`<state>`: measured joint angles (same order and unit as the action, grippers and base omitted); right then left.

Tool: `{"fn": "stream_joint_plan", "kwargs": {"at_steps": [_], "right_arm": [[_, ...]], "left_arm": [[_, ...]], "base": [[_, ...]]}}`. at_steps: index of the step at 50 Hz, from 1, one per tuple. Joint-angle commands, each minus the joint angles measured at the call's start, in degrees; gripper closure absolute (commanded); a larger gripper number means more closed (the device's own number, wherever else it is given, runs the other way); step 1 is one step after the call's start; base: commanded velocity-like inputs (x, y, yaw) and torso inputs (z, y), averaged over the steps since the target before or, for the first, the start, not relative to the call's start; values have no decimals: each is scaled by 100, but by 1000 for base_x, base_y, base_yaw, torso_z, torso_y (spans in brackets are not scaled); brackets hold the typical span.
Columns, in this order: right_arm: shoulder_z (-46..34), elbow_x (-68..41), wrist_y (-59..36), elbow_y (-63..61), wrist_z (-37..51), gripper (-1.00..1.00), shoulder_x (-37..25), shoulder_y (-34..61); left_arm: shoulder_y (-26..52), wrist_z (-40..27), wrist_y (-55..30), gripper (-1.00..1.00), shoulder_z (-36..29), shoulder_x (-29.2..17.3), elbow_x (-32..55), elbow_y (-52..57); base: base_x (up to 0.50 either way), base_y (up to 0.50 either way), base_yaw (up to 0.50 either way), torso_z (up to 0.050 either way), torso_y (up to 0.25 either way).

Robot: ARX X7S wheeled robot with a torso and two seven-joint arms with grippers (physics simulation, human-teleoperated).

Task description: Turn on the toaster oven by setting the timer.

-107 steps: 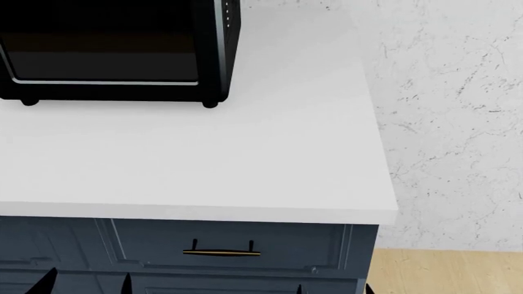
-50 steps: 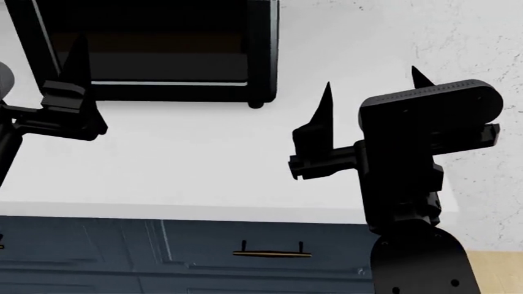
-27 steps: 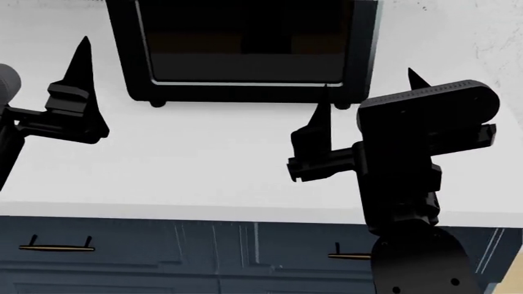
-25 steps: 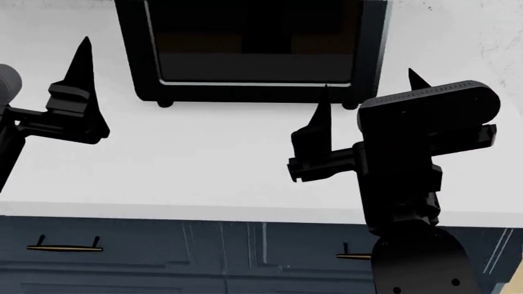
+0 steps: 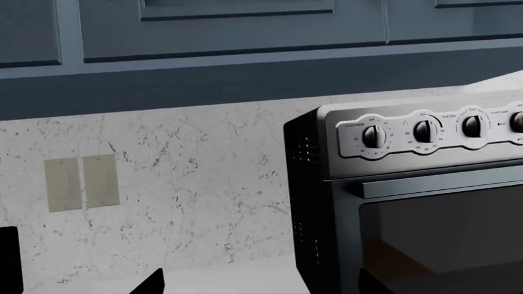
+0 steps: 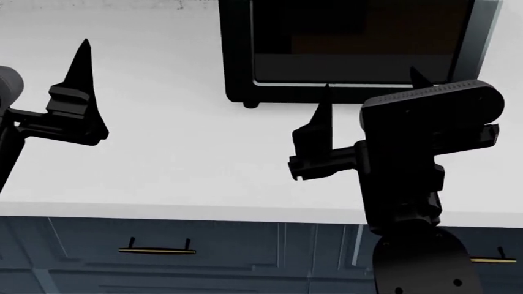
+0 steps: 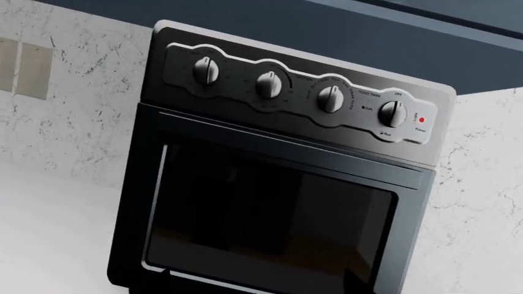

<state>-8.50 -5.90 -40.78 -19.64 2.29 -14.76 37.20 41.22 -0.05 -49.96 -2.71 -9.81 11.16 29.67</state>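
The toaster oven (image 6: 359, 52) has shifted right in my head view as the camera turned; both claws stay spread, empty

light: even, diffuse, no visible source
countertop (image 6: 188, 165): bright, near washed out, no cast shadows
toaster oven (image 7: 278, 184): glass door dark, soft sheen on the control strip
grippers: black silhouettes, detail lost
focus: sharp renders, no blur, no edge distortion

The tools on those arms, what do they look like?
All matt black. The left tool shows a long pointed finger like a spike on a blocky base. The right tool has two such spikes, behind a rounded box with a dotted edge. No cables or markings visible.
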Motion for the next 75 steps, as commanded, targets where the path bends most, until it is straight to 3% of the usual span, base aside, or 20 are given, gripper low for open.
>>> {"fn": "stream_joint_plan", "kwargs": {"at_steps": [1, 11, 49, 75], "right_arm": [[54, 4, 130, 26, 85, -100, 2, -33], [98, -50, -102, -232, 140, -100, -19, -34], [11, -104, -144, -380, 208, -100, -101, -30], [-155, -188, -698, -912, 207, -100, -123, 479]], "left_arm": [[-43, -17, 84, -100, -27, -35, 46, -58], [-24, -56, 13, -100, -54, -57, 98, 21], [-79, -151, 150, -100, -146, -160, 215, -32], [-100, -194, 313, -100, -151, -241, 286, -156]], "base": [[0, 0, 0, 0, 0], [72, 0, 0, 0, 0], [368, 0, 0, 0, 0], [0, 0, 0, 0, 1]]}}
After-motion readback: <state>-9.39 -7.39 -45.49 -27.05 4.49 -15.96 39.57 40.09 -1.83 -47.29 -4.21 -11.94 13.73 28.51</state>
